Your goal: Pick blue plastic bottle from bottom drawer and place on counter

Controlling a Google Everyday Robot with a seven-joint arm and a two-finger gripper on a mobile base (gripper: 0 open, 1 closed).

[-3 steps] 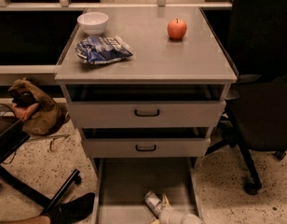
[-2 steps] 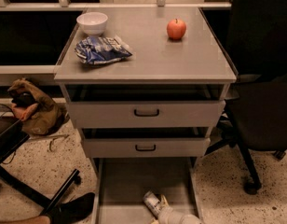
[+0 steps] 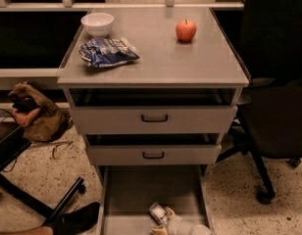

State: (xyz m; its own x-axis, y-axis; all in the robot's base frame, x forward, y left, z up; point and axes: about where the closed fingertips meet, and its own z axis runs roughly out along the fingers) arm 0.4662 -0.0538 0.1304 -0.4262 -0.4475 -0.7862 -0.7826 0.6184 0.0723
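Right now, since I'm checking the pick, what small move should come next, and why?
Probably finish closing the gripper on the bottle: it sits at the bottle, which lies in the open drawer, not yet lifted toward the counter.

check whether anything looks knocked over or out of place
The blue plastic bottle lies on its side on the bottom drawer floor, right by the gripper. Nothing else stands out.

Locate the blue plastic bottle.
The blue plastic bottle lies in the bottom drawer, bottom centre of the camera view, with the hand close beside it.
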